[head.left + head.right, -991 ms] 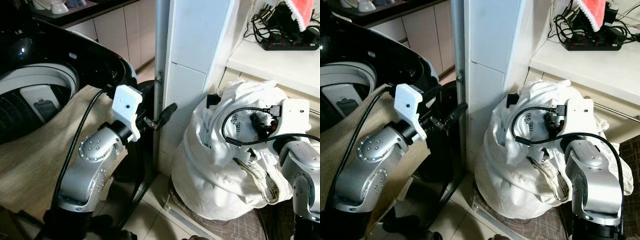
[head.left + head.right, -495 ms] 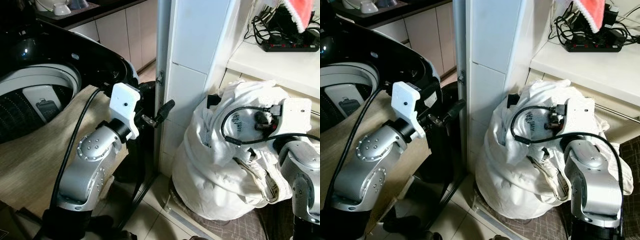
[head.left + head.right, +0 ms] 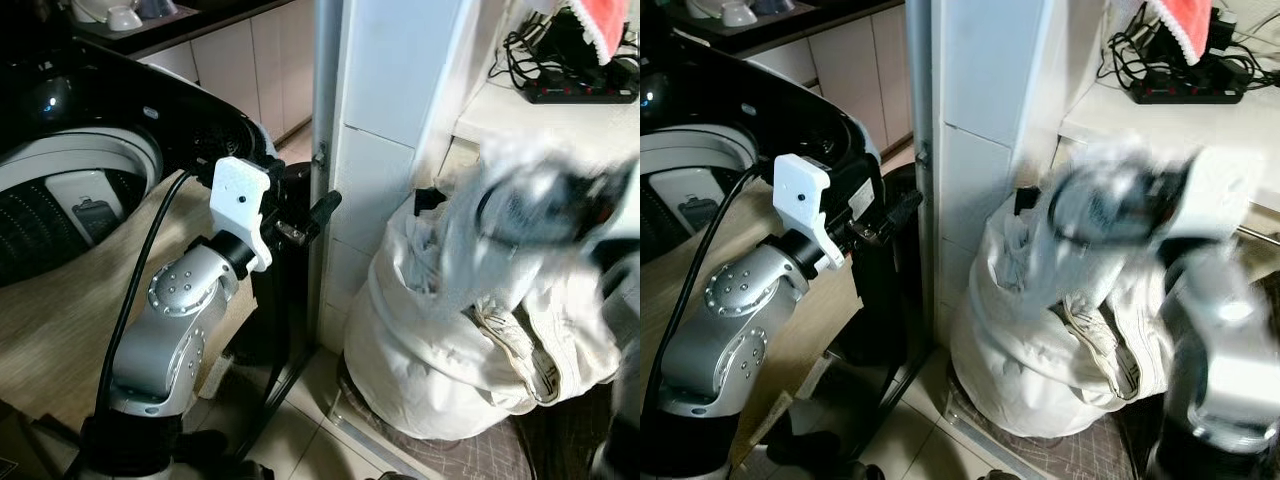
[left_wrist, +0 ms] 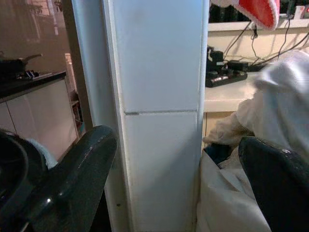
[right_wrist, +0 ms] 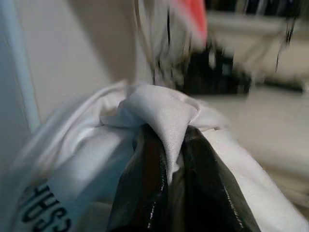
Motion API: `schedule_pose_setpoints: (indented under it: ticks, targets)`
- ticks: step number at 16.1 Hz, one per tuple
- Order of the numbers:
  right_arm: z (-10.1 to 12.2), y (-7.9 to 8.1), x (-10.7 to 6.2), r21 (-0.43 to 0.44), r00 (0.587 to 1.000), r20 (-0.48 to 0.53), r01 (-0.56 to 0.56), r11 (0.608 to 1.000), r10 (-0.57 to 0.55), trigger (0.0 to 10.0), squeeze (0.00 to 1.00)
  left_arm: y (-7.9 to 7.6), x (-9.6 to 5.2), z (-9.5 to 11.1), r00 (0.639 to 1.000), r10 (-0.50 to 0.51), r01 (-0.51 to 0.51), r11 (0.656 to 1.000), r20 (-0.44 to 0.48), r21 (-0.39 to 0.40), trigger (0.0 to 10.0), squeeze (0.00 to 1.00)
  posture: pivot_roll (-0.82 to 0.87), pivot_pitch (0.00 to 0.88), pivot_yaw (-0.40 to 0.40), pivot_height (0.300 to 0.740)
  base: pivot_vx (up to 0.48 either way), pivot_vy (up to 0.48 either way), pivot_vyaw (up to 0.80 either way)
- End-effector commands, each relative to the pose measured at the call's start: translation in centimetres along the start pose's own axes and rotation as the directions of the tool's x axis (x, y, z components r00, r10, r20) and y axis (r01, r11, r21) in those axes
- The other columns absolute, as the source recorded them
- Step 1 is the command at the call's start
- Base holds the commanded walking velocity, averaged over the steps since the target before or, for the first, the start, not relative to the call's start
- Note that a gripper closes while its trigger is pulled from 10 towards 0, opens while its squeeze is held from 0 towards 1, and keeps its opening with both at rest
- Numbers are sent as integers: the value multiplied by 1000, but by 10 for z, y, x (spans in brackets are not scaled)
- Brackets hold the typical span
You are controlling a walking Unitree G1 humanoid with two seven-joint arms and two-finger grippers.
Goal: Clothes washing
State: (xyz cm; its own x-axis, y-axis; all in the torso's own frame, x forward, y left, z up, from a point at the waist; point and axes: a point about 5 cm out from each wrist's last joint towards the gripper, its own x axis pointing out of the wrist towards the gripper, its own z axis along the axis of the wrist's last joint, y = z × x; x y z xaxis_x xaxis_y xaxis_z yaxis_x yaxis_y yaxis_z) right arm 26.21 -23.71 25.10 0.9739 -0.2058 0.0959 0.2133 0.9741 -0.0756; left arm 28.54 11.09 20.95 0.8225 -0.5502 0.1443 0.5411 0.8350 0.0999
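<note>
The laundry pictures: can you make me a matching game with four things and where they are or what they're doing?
Things:
1. right hand
2. left hand
3. power strip
4. washing machine

States or places:
A. on the white counter, with black cables
B. open, holding nothing, facing the white pillar
C. pinching a fold of white cloth
D. on the robot's left, lid up

Pairs: 1-C, 2-B, 3-A, 4-D

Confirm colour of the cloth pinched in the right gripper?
White cloth, clearest in the right wrist view, between the right gripper's black fingers.
</note>
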Motion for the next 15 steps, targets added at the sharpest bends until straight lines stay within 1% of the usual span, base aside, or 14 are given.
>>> schedule_pose_setpoints:
  ticks: [1,3,4,5,6,7,8,9,10,11,12,13,14,15]
  targets:
    - [14,0,-2,23,997,66,-27,999,26,0,0,3,0,8,1000,9,-9,1000,24,10,10000,0,-97,24,-9,740,0,0,0]
    - [24,6,0,67,992,101,-80,995,73,0,0,4,2,11,999,11,-11,1000,35,13,10000,0,-94,25,-13,740,0,0,0]
    - [32,12,2,62,985,130,-119,991,110,0,0,4,3,16,999,12,-13,1000,52,18,10000,0,-93,25,-14,740,0,0,0]
    - [42,19,3,94,972,174,-177,980,159,0,0,6,4,20,998,19,-21,1000,67,20,10000,0,-92,26,-17,740,0,0,0]
    - [57,33,4,160,936,236,-302,940,261,0,0,7,7,27,995,30,-31,999,94,8,10000,0,-92,24,-22,740,0,0,0]
    - [63,40,4,208,909,268,-378,902,319,0,0,8,9,34,991,36,-35,999,128,-8,10000,0,-92,24,-26,740,0,0,0]
    - [64,48,5,276,878,290,-458,845,381,0,0,7,13,45,983,19,-6,997,185,-73,10000,0,-92,21,-30,740,0,0,0]
    - [60,52,7,323,868,277,-487,811,411,0,0,4,16,54,973,-9,37,992,231,-117,10000,1000,-91,23,-36,740,0,0,0]
    - [57,57,9,371,849,281,-525,766,447,0,0,-1,18,60,964,-47,76,992,260,-104,10000,1000,-92,19,-38,740,0,0,0]
    - [53,63,10,424,828,284,-561,711,484,0,0,-5,19,65,956,-87,118,988,280,-97,10000,1000,-92,21,-40,740,0,0,0]
    - [49,74,11,471,785,288,-615,632,549,0,0,-15,21,71,939,-169,201,977,301,-78,10000,1000,-91,22,-42,740,0,0,0]
    - [46,85,9,494,722,299,-677,546,624,0,0,-23,23,72,926,-236,260,965,295,-46,10000,1000,-89,20,-47,740,0,0,0]
    - [44,90,8,504,700,302,-694,515,648,0,0,-27,23,70,922,-267,289,957,281,-38,10000,1000,-86,22,-52,740,0,0,0]
    - [45,94,7,546,666,335,-713,439,667,0,0,-30,23,64,927,-283,297,955,247,-22,10000,1000,-89,21,-55,740,0,0,0]
